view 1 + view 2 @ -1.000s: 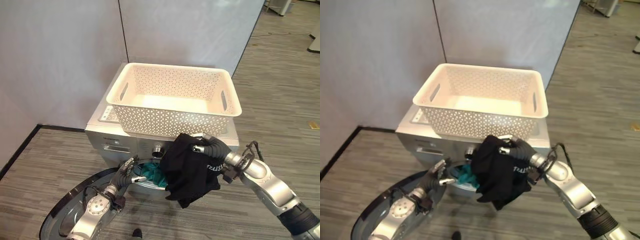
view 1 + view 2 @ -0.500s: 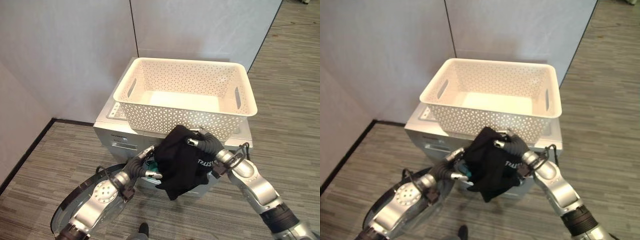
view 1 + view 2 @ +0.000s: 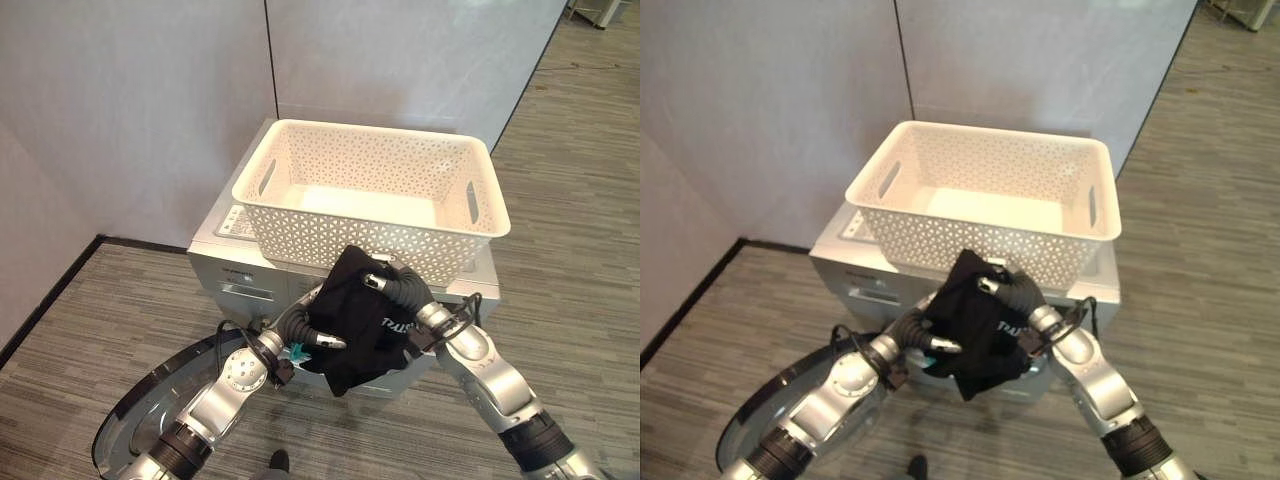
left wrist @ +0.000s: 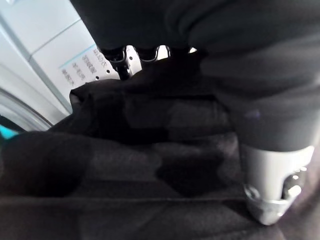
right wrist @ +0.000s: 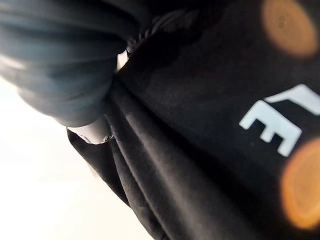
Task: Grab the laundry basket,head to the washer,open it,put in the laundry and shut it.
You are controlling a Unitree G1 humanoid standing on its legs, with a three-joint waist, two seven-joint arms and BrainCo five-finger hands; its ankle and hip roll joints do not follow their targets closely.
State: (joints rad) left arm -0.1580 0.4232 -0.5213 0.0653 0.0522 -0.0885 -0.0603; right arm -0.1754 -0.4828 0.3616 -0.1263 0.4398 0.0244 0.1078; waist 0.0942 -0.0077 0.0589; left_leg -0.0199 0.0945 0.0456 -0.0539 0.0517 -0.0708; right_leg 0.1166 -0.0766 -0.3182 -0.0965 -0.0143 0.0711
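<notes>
A black garment (image 3: 350, 335) with white print hangs in front of the washer's (image 3: 235, 275) round opening. My right hand (image 3: 395, 290) is shut on its upper part, fingers curled into the cloth (image 5: 200, 125). My left hand (image 3: 292, 328) reaches in from the lower left, and its straight fingers (image 3: 328, 343) lie against the garment's lower left side (image 4: 150, 150). A bit of teal cloth (image 3: 297, 351) shows in the opening behind that hand. The cream laundry basket (image 3: 372, 235) stands empty on top of the washer.
The washer's round door (image 3: 140, 420) is swung open and lies low at the left, beside my left arm. Grey partition walls (image 3: 150, 110) stand behind the washer. Wood-patterned floor (image 3: 560, 200) runs off to the right.
My left hand has moved right from the opening's edge until its fingers touch the black garment. My right hand has drawn the garment closer to the opening. The camera has shifted.
</notes>
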